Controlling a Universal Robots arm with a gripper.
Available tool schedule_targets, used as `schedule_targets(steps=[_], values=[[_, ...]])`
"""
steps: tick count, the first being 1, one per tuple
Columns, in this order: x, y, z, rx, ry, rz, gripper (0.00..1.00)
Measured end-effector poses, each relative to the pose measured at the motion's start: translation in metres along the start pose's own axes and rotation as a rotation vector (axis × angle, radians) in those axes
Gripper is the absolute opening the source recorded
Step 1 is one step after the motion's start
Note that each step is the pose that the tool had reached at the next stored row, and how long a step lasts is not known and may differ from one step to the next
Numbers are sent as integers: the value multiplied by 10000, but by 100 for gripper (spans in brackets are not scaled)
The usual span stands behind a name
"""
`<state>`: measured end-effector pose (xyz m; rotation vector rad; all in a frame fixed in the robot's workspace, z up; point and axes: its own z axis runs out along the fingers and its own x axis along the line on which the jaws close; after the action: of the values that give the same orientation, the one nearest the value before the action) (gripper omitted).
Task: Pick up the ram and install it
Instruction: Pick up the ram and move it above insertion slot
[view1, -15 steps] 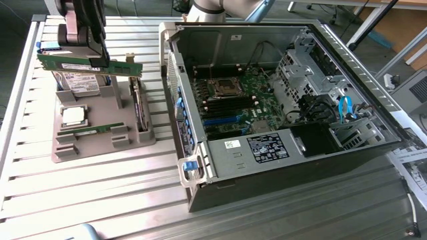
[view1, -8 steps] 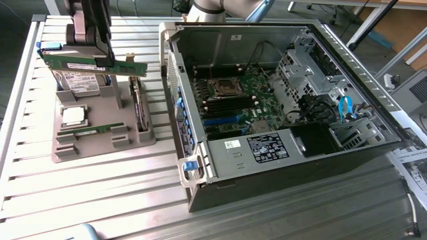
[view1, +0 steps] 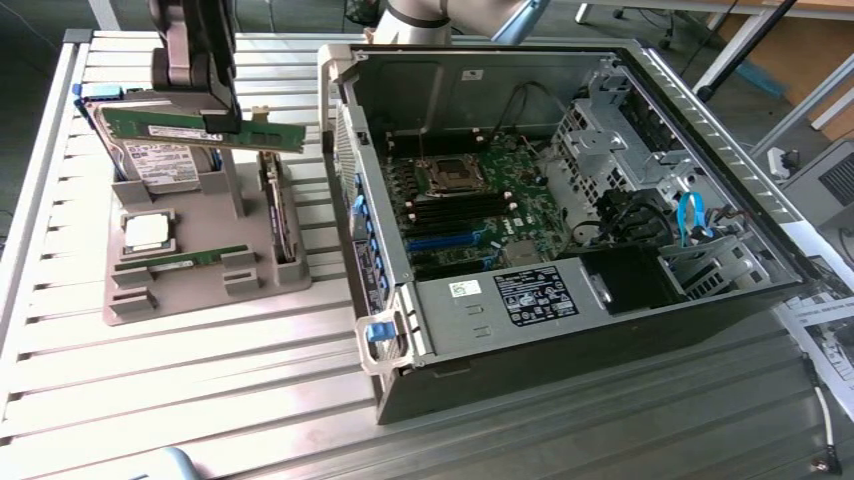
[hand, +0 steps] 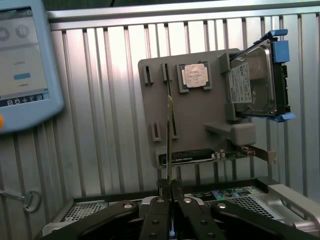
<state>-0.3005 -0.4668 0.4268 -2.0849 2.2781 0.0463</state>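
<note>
- The black two-fingered gripper is pinched narrow on the ram, a long, narrow green circuit-board stick with black chips and a white label. In the wrist view the ram is edge-on, a thin blade rising from between the closed tips of the gripper.
- The ram hangs lifted in the upper left of the exterior view, above the grey moulded plastic holder tray. It is just left of the open black metal computer case at centre and right.
- Judged risk: the hold is a small pinch on smooth, flat board faces with long ends overhanging, so a jolt could make the stick pivot or slip.
- A tilted stick would likely meet the narrow black memory slots on the green motherboard askew, then jam or flex.
- The case's hard sheet-metal walls stand close around the slots; a low approach could clip them.
- The tray also holds a second green memory stick, a square silver processor chip and a shiny, boxy hard drive.
- The table is ribbed, glossy metal.
</note>
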Motion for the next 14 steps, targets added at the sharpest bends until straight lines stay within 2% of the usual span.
schedule_targets(steps=[14], values=[[-10,-120,2,0,2,0,13]])
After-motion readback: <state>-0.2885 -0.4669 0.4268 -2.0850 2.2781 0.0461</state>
